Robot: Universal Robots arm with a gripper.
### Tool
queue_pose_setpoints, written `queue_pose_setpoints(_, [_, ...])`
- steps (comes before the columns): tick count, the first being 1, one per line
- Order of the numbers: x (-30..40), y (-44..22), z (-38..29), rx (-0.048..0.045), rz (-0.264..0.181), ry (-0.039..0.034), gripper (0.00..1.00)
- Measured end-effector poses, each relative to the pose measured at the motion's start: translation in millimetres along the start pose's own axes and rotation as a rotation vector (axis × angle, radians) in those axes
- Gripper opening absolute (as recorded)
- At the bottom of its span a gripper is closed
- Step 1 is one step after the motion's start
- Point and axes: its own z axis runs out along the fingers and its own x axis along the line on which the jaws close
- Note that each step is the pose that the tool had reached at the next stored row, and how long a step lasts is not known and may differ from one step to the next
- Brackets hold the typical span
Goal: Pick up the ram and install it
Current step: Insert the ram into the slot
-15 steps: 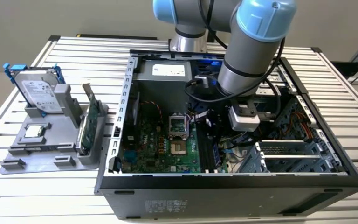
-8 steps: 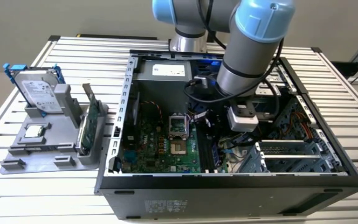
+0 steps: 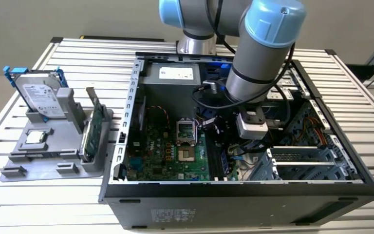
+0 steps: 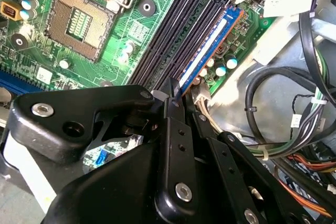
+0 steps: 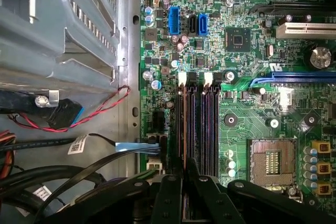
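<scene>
The ram (image 4: pixel 209 45) is a slim blue stick standing on edge in the outermost of the black memory slots (image 4: pixel 181 30) on the green motherboard. In the first wrist view the ram (image 5: pixel 184 124) appears edge-on as a thin line in that slot. My gripper (image 4: pixel 176 90) (image 5: pixel 185 169) is low inside the computer case, its black fingers (image 5: pixel 170 184) shut on one end of the ram. In the exterior view the arm reaches down into the open case (image 3: pixel 135 87), above the slot area.
An open processor socket (image 5: pixel 270 161) lies beside the slots. Black cables (image 4: pixel 283 108) and the metal drive cage (image 5: pixel 58 30) crowd the slot's other side. On the exterior view's left, a grey stand (image 3: pixel 25 156) holds a hard drive (image 3: pixel 41 95) and a green card (image 3: pixel 93 131).
</scene>
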Motion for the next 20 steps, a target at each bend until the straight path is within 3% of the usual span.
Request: queue_pose_setpoints(20, [-0.1,0.4,0.5,0.0003,0.008,-0.0007,0.00])
